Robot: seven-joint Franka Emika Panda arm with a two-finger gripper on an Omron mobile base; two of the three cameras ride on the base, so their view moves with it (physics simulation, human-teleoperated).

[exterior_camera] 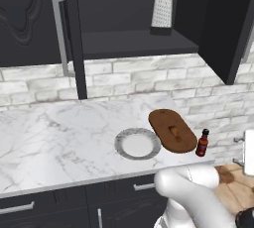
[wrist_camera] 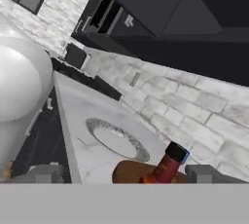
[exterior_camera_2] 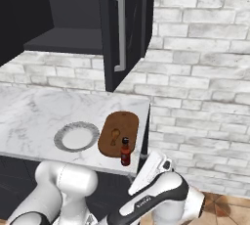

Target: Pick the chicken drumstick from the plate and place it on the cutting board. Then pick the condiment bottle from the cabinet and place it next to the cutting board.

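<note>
The chicken drumstick [exterior_camera: 174, 133] [exterior_camera_2: 115, 135] lies on the dark oval cutting board [exterior_camera: 171, 123] [exterior_camera_2: 122, 121] near the counter's right end. Left of the board sits the plate [exterior_camera: 122, 140] [exterior_camera_2: 61, 136], with nothing on it. The condiment bottle [exterior_camera: 202, 143] [exterior_camera_2: 125, 151] [wrist_camera: 168, 165] stands upright on the counter, right beside the board's near corner. My gripper [wrist_camera: 125, 174] is open, its fingertips [wrist_camera: 46, 173] wide apart, low off the counter's end and looking across the counter past the bottle. It holds nothing. The cabinet [exterior_camera: 134, 43] stands open above.
A metal box grater [exterior_camera: 162, 8] stands on the cabinet shelf. The open cabinet door [exterior_camera_2: 124, 28] with its silver handle hangs above the board. A brick wall backs the marble counter [exterior_camera: 59, 133], which ends just past the bottle. Drawers [exterior_camera: 30, 207] run beneath.
</note>
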